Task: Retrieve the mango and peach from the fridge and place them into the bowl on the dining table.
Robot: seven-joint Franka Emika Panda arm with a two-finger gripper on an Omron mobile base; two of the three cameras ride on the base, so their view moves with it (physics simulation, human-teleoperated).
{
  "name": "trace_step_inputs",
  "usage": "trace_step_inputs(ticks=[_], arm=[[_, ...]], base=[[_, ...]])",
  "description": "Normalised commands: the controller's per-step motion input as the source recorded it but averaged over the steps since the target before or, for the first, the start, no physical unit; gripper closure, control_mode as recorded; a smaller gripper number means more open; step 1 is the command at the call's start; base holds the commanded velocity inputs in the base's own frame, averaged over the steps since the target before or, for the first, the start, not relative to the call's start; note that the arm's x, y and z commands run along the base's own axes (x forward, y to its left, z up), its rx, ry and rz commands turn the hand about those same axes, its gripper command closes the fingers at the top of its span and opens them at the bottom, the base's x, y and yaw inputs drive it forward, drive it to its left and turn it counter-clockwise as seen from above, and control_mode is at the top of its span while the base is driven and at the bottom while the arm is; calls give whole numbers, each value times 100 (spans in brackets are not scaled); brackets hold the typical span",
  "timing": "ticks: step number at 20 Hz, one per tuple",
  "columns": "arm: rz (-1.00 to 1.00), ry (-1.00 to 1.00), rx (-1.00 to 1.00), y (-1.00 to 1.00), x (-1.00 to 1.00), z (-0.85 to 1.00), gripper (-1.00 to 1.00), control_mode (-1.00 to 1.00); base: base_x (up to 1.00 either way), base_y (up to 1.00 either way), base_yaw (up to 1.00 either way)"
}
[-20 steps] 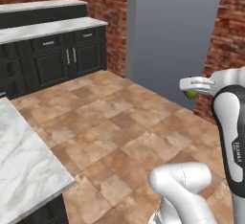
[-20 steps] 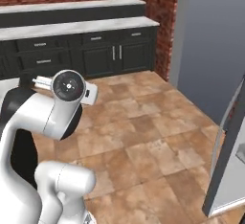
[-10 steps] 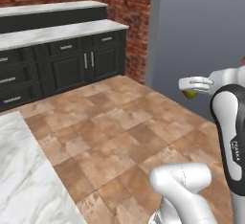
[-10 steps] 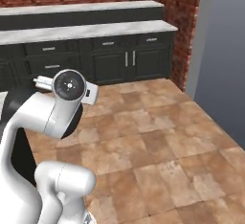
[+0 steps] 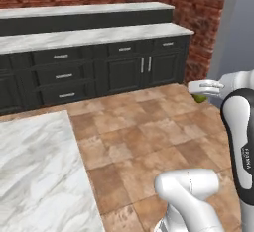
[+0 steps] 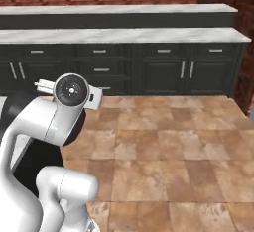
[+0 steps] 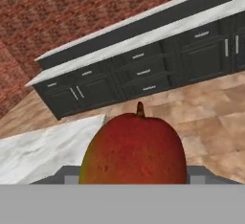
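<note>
The mango [image 7: 134, 149] sat right in front of the hand camera, red-orange with a yellow-green flank and its stem at 12 o'clock. It was clamped in the gripper [image 5: 202, 88], whose jaws stood part-way apart around the fruit. In the left base view only a green sliver of the fruit showed under the white hand at about 3 o'clock.

The dining table [image 5: 34, 171] lay at 8 o'clock in the left base view, its long marble edge running from left of the centre down toward 6 o'clock and its far corner just above mid-frame. In the hand view the same slab showed at 9 o'clock, its corner close beside the fruit.

Between that edge and the dark cabinets [image 5: 94, 72] at 12 o'clock stretched an open band of tiled floor [image 6: 168, 142]. A marble counter [image 6: 124, 35] capped the cabinets along the brick wall [image 5: 193, 0].
</note>
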Motion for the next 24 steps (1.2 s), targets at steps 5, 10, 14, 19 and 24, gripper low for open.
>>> trace_step_inputs(ticks=[5,10,14,19,24], arm=[[0,0,0,0,0,0,100,100],[0,0,0,0,0,0,100,100],[0,0,0,0,0,0,100,100],[0,0,0,0,0,0,100,100],[0,0,0,0,0,0,100,100]], base=[[100,-38,45],[100,-57,33],[100,-60,33],[99,-31,43],[81,-14,55]])
